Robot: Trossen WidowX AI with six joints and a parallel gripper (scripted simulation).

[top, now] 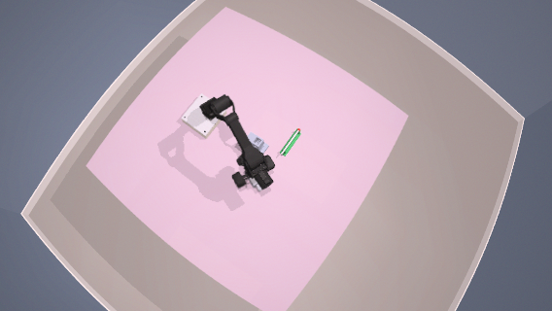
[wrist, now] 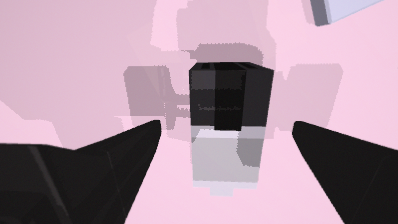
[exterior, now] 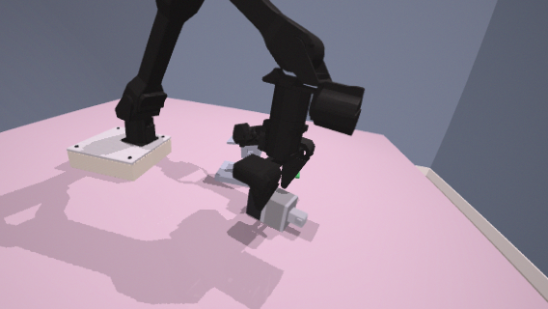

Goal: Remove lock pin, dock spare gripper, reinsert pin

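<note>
from where i stand, take the mount on the table as the landmark. seen from above, the arm's base sits to its left and a little up, the slim holder just to its right. below it, nearby, the spare gripper is beneath the arm's gripper.

- Looks like a robotics lab or test bench.
- A black robot arm stands on a pale base plate.
- Pink work surface; raised pale rim.
</note>
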